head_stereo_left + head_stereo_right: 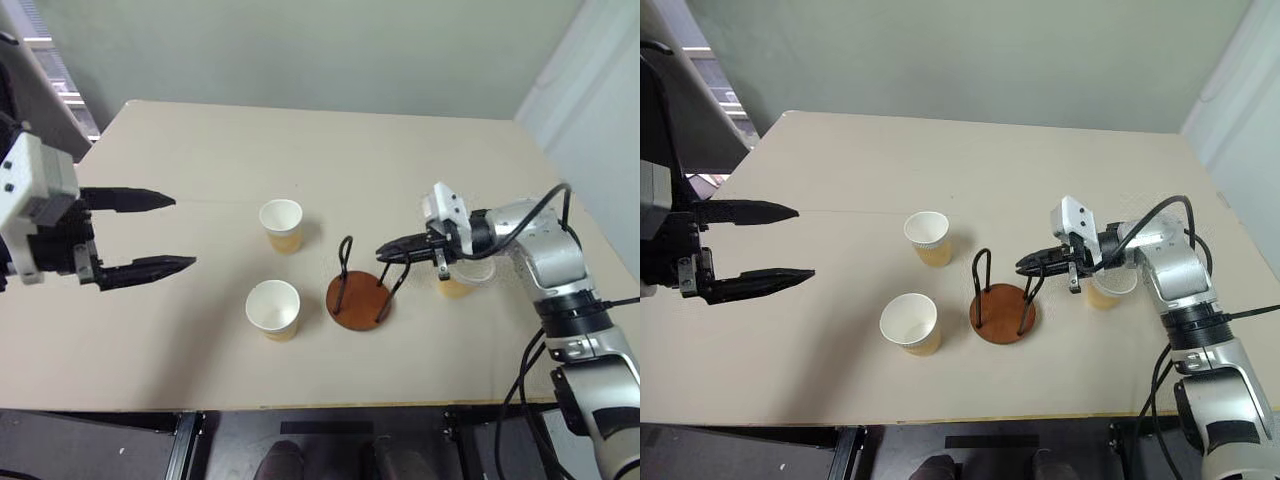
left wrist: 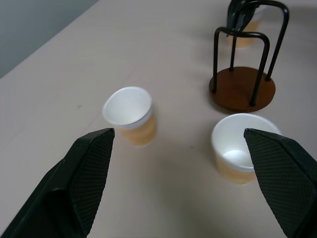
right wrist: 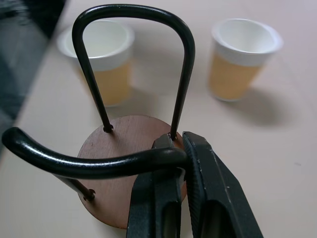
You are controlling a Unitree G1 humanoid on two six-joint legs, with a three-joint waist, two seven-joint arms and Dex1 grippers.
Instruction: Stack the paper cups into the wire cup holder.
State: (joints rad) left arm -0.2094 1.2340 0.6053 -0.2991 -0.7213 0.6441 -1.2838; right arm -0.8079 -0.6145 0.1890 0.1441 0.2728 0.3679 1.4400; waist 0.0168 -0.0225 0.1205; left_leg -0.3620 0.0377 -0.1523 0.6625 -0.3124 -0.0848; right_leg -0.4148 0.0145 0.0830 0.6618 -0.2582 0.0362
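The wire cup holder (image 1: 357,303) stands upright on the table, right of centre, with nothing inside its black loops. Two paper cups (image 1: 281,222) (image 1: 273,305) stand upright and empty to its left. A third paper cup (image 1: 465,280) stands to its right, partly hidden behind my right wrist. My right gripper (image 1: 385,250) points left and is shut at the top corner of the near wire loop (image 3: 99,166), which runs over one finger and ends in the slit between them. At the table's left side my left gripper (image 1: 185,232) hangs wide open with nothing in it.
The beige table (image 1: 200,380) has its front edge close below the cups. A grey wall runs behind the table's far edge, and a black cable hangs off my right arm (image 1: 545,250).
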